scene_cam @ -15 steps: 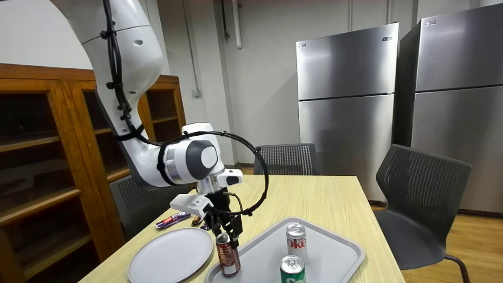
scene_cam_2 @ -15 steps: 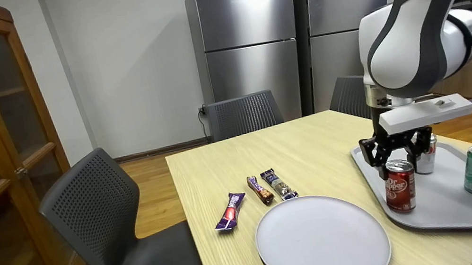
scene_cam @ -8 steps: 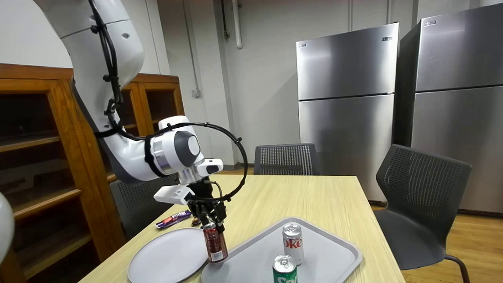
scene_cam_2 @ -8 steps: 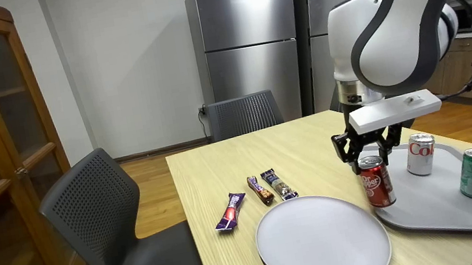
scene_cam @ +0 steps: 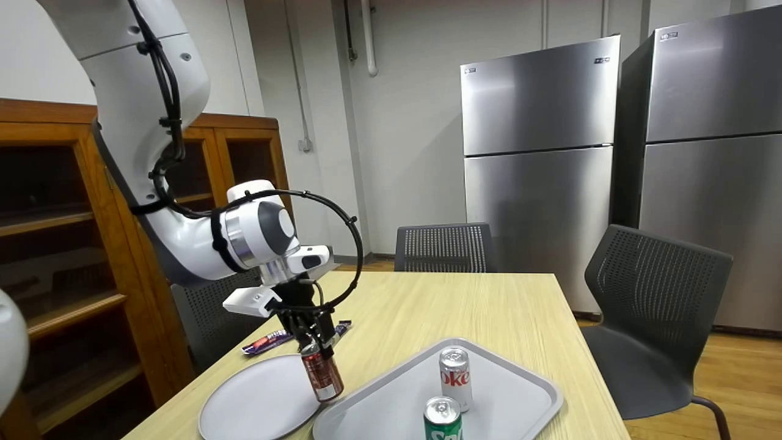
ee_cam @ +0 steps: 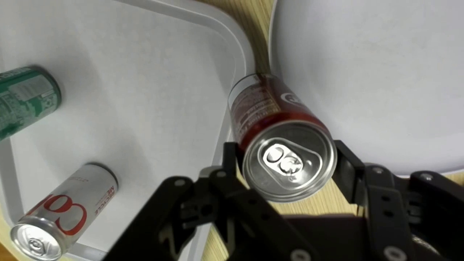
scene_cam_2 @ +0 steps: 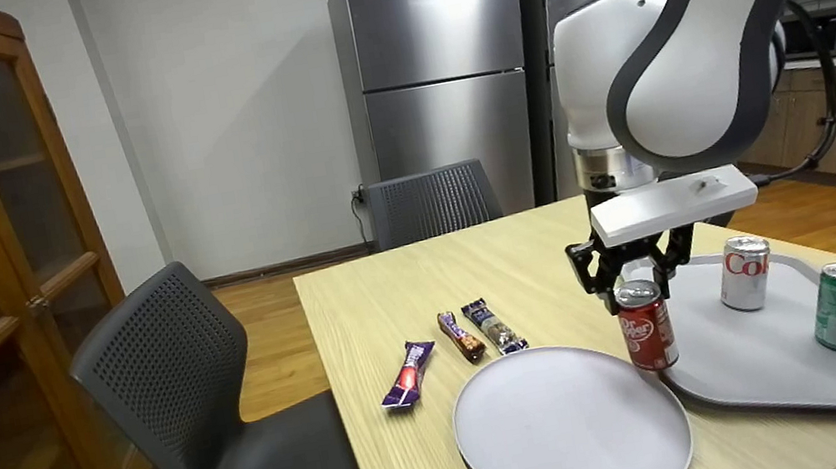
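One red can [ee_cam: 281,141], tilted, is clasped by the gripper [ee_cam: 286,159] between a plate [ee_cam: 380,83], at 2 o'clock from it in the wrist view, and a grey tray [ee_cam: 152,90], at 10 o'clock, bearing a green can [ee_cam: 29,98] (9 o'clock) and a silver can [ee_cam: 72,201] (8 o'clock).

1 red, white-lettered can [scene_cam_2: 649,336], black tool [ee_cam: 285,158], grey plate [scene_cam_2: 569,426], pale wood-grained table [scene_cam_2: 393,289]
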You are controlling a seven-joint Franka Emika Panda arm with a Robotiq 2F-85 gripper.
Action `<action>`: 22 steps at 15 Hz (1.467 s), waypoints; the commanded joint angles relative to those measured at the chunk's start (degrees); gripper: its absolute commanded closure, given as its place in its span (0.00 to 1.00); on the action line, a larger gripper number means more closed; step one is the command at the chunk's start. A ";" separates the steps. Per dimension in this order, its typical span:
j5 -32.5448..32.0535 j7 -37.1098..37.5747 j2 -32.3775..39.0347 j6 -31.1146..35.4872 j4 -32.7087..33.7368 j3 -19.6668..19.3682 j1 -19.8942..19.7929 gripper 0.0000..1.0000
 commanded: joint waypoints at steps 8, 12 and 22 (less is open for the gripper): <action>-1.17 2.14 -1.42 -5.34 4.95 6.32 -0.23 0.60; -0.24 1.84 -0.05 -5.49 6.89 8.95 -0.12 0.60; 2.03 0.54 4.17 -4.81 11.09 12.35 0.57 0.60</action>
